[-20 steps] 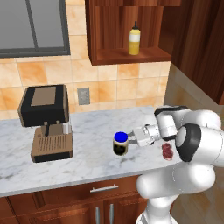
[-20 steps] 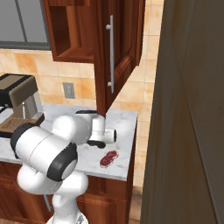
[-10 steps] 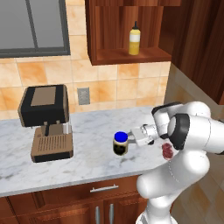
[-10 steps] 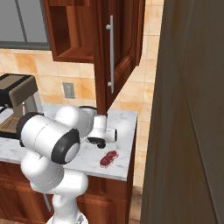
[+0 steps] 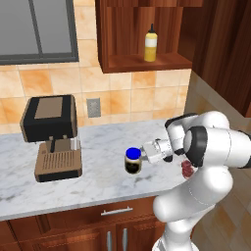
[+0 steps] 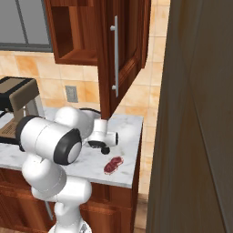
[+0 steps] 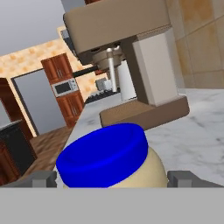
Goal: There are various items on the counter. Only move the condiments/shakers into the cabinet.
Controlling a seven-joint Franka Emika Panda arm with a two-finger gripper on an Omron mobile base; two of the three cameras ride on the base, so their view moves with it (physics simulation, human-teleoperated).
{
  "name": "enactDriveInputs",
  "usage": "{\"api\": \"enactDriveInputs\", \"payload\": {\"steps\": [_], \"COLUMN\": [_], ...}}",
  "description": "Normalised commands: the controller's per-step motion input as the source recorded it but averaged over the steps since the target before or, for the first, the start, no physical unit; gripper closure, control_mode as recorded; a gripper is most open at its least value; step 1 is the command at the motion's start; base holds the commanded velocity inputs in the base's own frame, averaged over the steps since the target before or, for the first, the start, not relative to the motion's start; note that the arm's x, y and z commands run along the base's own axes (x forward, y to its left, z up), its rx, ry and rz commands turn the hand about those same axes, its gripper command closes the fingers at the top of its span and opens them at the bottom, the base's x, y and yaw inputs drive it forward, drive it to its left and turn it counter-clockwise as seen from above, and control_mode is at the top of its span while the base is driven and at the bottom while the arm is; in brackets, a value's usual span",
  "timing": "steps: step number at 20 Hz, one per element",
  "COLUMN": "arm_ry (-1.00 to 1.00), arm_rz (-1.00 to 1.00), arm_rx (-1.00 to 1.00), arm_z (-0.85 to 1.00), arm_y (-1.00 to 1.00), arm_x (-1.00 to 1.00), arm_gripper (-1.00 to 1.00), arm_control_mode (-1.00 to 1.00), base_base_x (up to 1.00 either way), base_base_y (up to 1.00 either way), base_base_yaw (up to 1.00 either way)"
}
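Kitchen cabinet [image 5: 117,34] held the yellow squeeze bottle [image 5: 150,45]; open gripper [image 5: 142,156] flanked the blue-lidded jar [image 5: 132,161], ungrasped, on the counter [image 5: 73,191].

No readable text, labels or signs

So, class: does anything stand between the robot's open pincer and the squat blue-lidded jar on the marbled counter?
Nothing visible does. The pincer is open, with a finger on each side of the squat blue-lidded jar; only bare marbled counter lies around the jar.
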Motion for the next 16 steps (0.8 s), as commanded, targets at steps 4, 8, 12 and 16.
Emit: {"api": "enactDriveInputs", "payload": {"steps": [4,8,12,16], "arm_ry": [0.00,0.00,0.00,0.00], "arm_rz": [0.00,0.00,0.00,0.00], "arm_rx": [-0.01,-0.03,-0.01,0.00], "arm_z": [0.00,0.00,0.00,0.00], "arm_y": [0.24,0.35,0.15,0.00], "arm_x": [0.00,0.00,0.00,0.00], "arm_gripper": [-1.00,-1.00,-1.00,1.00], "arm_control_mode": [-1.00,-1.00,-1.00,-1.00], "base_base_x": [0.00,0.00,0.00,0.00], "base_base_y": [0.00,0.00,0.00,0.00], "base_base_yaw": [0.00,0.00,0.00,0.00]}}
